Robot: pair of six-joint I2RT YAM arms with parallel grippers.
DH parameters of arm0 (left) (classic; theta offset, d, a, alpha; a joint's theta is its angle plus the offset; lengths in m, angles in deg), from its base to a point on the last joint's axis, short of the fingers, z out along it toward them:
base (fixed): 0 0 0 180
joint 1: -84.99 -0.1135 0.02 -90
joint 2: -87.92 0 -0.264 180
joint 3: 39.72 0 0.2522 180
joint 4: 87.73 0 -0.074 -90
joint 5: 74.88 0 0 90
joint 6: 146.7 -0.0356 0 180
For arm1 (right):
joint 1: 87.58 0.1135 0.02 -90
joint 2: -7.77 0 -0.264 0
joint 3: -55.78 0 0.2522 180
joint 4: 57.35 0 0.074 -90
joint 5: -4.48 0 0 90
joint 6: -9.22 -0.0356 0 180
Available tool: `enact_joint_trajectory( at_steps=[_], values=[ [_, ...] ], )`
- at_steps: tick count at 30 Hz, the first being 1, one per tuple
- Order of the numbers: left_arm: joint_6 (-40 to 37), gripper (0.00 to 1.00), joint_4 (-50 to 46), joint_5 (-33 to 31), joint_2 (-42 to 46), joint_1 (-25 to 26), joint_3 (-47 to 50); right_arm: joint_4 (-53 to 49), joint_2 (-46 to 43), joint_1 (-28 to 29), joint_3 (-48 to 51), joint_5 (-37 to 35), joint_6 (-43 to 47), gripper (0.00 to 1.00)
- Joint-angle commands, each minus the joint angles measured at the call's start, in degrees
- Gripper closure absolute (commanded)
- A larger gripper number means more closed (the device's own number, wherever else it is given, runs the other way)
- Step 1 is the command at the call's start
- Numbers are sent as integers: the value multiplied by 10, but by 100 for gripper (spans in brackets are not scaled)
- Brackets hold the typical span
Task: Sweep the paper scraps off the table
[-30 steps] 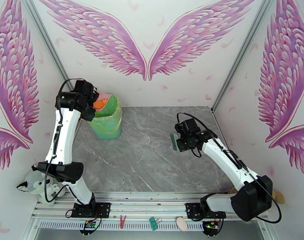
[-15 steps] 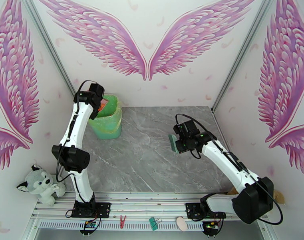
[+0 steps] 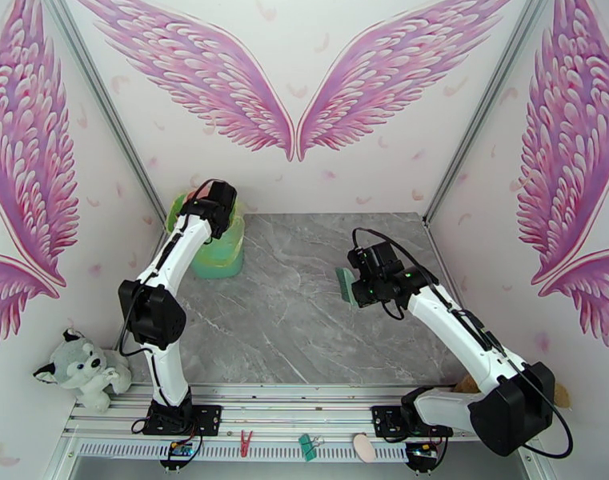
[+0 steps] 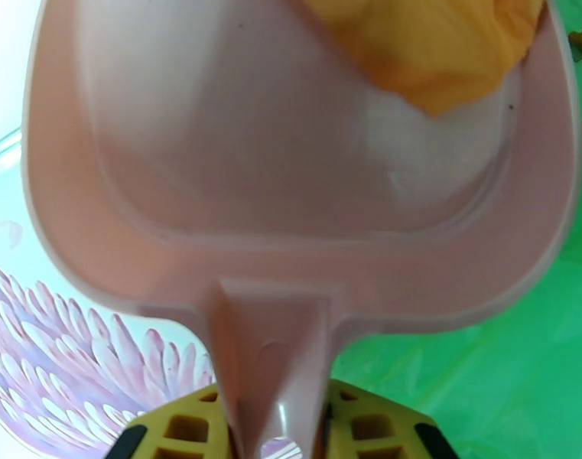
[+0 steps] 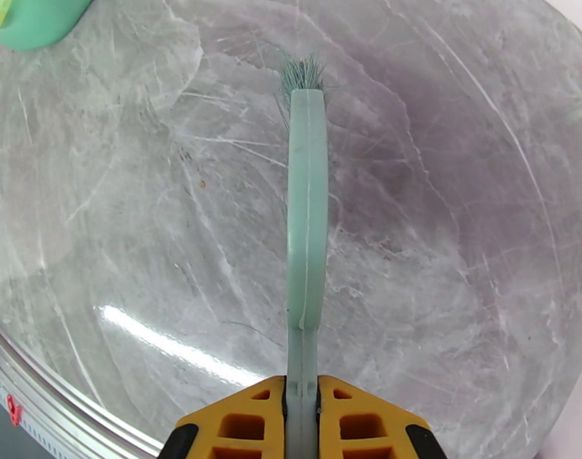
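A pink dustpan (image 4: pixel 291 185) is tilted over the green bin (image 3: pixel 220 254) at the table's back left corner. My left gripper (image 4: pixel 271 430) is shut on its handle. An orange paper scrap (image 4: pixel 443 47) lies at the pan's far lip, with the bin's green liner (image 4: pixel 482 376) behind it. From above, my left gripper (image 3: pixel 214 203) sits right over the bin's mouth. My right gripper (image 5: pixel 300 418) is shut on the handle of a green hand brush (image 5: pixel 306 223), bristles pointing away well above the grey table (image 5: pixel 459 223). It hovers right of centre (image 3: pixel 358 283).
The bin's rim (image 5: pixel 38 17) shows at the far left of the right wrist view. A plush husky (image 3: pixel 80 370) sits off the table's left front corner. Clips (image 3: pixel 306 447) lie on the front metal rail. Winged walls close in the left, back and right sides.
My left arm has straightened and swung right, carrying the dustpan from the bin's left side to over its mouth. The right arm with the brush has drifted slightly left.
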Motion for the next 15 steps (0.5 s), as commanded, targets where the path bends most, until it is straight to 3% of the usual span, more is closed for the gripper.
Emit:
enact_joint_trajectory(
  at_steps=[1, 7, 15],
  values=[
    [-63, 100, 49, -9, 34, -1, 19, 19, -10, 5, 9, 11, -8, 100],
    [-85, 100, 79, -21, 57, 0, 28, 21, -10, 6, 14, 12, -10, 100],
    [-47, 100, 61, 3, 106, 0, 6, 22, -7, 6, 15, 8, -13, 100]
  ],
)
